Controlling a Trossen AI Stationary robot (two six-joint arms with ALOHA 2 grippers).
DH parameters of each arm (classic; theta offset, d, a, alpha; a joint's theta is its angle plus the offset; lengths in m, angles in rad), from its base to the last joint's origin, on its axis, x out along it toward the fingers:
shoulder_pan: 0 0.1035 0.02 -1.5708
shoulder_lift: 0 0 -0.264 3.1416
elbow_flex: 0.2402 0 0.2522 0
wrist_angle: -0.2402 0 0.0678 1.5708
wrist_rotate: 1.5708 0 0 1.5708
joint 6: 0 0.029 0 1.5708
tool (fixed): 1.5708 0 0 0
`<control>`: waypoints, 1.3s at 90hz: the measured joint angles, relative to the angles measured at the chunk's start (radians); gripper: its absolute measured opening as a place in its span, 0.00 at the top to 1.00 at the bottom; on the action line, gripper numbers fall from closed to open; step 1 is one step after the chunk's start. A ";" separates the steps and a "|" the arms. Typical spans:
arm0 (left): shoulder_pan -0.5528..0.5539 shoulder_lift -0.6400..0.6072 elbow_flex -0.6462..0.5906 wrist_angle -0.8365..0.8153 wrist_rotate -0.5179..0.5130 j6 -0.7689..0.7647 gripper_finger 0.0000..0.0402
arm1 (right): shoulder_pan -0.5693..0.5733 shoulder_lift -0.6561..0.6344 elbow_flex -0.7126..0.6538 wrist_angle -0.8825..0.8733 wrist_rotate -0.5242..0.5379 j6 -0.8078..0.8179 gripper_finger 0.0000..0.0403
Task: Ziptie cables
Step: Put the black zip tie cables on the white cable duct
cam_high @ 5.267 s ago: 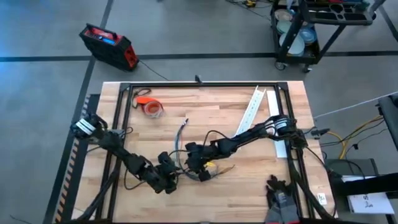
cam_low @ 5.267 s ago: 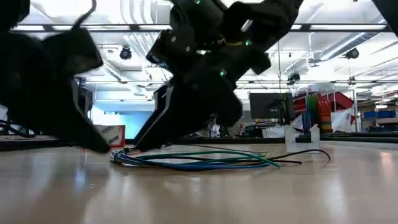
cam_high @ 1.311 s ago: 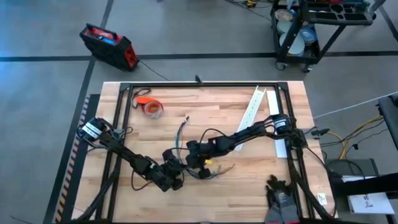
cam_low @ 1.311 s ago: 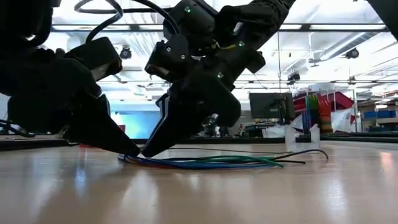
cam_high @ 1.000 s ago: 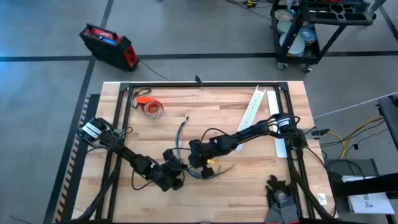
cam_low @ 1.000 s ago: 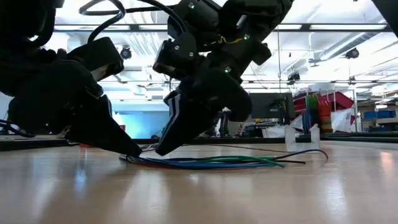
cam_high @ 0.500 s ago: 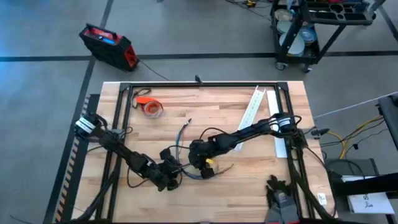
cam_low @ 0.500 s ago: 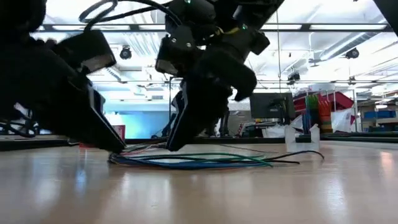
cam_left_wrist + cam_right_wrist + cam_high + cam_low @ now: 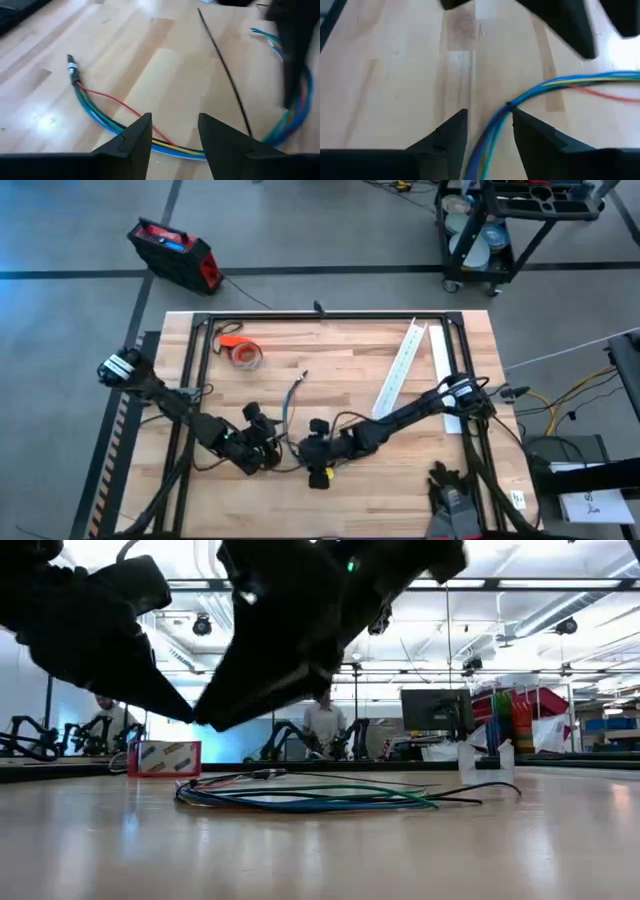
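The cables [image 9: 107, 120], a bundle of blue, green, yellow and red wires, lie in a loose curve on the wooden table [image 9: 410, 470]; the low view shows the cables [image 9: 300, 802] flat on the wood. The ziptie [image 9: 225, 80], a thin dark strip, is looped around them, its tail sticking out. My left gripper [image 9: 175, 135] is open above the bundle's curve. My right gripper [image 9: 490, 132] is open too. The cables [image 9: 520, 100] run beneath its gap. Both grippers hang clear above the table in the low view, the left gripper [image 9: 262, 442] and right gripper [image 9: 308, 450] close together.
An orange tape roll [image 9: 243, 355] lies at the far left of the table. A long white slotted channel [image 9: 400, 370] lies slanted at the far right. A black frame [image 9: 300, 320] borders the table. People [image 9: 322, 725] stand in the room beyond.
Both grippers have risen from the cables' end, where their tips stood at table level, and now hang clear above it. My right gripper has also gone toward the near edge, my left toward the left edge. The cables have stayed flat on the table.
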 joint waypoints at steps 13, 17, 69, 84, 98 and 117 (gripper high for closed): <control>0.020 -0.001 0.000 0.011 -0.017 0.000 0.68 | 0.002 0.032 -0.003 0.017 0.019 0.024 0.73; 0.022 -0.001 0.000 0.013 -0.035 0.000 0.69 | 0.002 0.053 -0.003 0.045 0.003 0.039 0.74; 0.022 -0.001 -0.001 0.021 -0.072 0.035 0.73 | 0.006 0.152 0.002 0.090 0.021 0.054 0.65; 0.022 -0.002 -0.001 0.030 -0.073 0.038 0.72 | 0.012 0.133 0.019 0.067 0.027 -0.002 0.67; 0.022 -0.002 0.000 0.038 -0.073 0.037 0.71 | 0.010 0.128 0.053 0.009 0.028 -0.005 0.61; 0.021 -0.002 0.000 0.060 -0.073 0.043 0.74 | 0.010 0.126 0.062 -0.025 0.035 -0.008 0.43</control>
